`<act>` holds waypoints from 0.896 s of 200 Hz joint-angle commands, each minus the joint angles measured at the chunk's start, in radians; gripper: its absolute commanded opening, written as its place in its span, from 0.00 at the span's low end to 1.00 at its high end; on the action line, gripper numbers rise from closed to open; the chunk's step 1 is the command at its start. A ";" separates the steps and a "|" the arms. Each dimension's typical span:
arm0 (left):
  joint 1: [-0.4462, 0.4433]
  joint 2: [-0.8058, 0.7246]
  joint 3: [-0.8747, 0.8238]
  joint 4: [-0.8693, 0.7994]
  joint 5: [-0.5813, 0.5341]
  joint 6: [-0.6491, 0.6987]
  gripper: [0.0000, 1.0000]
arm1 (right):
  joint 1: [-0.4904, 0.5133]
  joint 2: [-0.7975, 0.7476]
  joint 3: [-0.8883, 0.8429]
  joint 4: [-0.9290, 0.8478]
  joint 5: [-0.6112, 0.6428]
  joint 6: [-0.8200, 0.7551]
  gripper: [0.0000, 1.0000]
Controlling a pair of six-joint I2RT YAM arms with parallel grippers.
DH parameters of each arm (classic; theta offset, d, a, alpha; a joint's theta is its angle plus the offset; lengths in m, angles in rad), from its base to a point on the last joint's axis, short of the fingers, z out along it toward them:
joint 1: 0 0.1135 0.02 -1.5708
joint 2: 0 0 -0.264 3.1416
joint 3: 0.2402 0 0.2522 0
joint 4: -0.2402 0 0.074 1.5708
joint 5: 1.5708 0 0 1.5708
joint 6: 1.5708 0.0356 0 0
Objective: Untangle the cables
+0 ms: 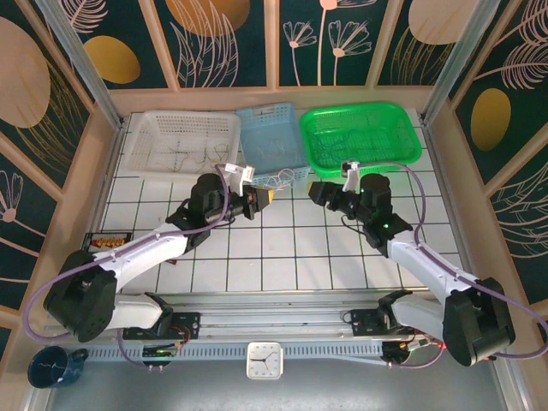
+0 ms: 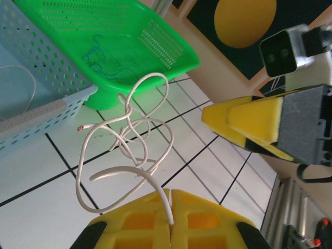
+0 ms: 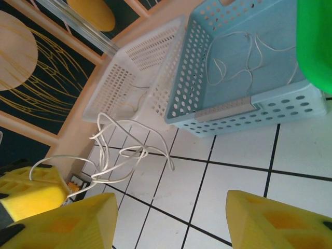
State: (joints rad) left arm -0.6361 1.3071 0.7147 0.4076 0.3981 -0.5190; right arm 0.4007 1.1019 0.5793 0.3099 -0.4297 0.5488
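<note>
A tangle of white cable (image 2: 129, 148) hangs in loose loops above the tiled table, one end pinched in my left gripper (image 2: 171, 194), which is shut on it. From above, the tangle (image 1: 282, 180) sits just in front of the blue basket, with the left gripper (image 1: 269, 198) beside it. My right gripper (image 1: 315, 193) faces it from the right, open and empty. In the right wrist view the loops (image 3: 124, 150) lie ahead and to the left of my open right gripper (image 3: 171, 223), apart from both fingers. More white wires (image 3: 244, 57) lie in the blue basket, and a blue cable (image 2: 104, 57) in the green basket.
Three baskets line the back: white (image 1: 184, 141) holding thin wires, blue (image 1: 270, 137) and green (image 1: 360, 133). A terminal strip with a red wire (image 1: 107, 242) lies at the table's left edge. Wooden walls close in both sides.
</note>
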 commanded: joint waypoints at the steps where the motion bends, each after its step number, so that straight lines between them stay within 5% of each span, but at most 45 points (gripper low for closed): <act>1: -0.005 -0.030 0.024 0.055 0.042 -0.075 0.00 | -0.014 -0.003 -0.025 0.097 -0.100 -0.019 0.57; 179: -0.006 -0.074 0.005 0.163 0.080 -0.205 0.00 | 0.017 0.208 0.069 0.379 -0.221 0.078 0.55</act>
State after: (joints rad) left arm -0.6361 1.2552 0.7147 0.5243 0.4538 -0.7113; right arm 0.4015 1.2835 0.6041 0.6132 -0.6312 0.6098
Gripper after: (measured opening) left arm 0.043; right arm 0.554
